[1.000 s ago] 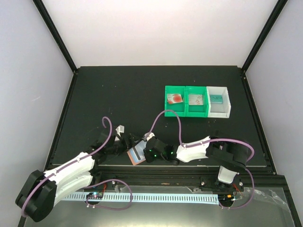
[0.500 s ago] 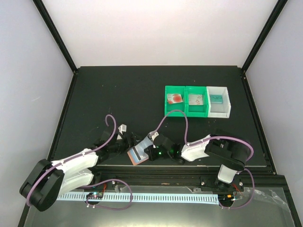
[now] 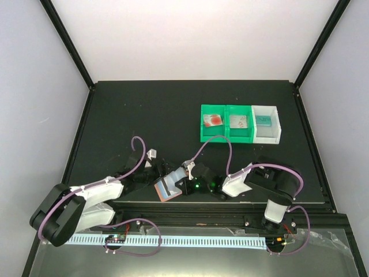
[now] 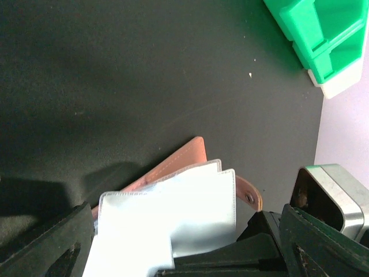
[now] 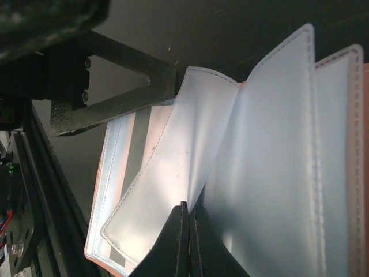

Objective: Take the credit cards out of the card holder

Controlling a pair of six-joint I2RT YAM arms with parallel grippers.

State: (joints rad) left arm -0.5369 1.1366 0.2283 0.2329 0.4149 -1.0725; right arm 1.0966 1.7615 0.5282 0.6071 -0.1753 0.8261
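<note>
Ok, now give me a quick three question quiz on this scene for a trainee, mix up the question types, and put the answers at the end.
1. True or false: the card holder lies folded shut.
2. In the top view, the card with reddish marks lies in: A) the leftmost green bin B) the middle green bin C) the white bin.
3. Which gripper has its jaws shut?
Key: 1 false, it lies open. 2 A. 3 the right gripper; the left gripper is open.
</note>
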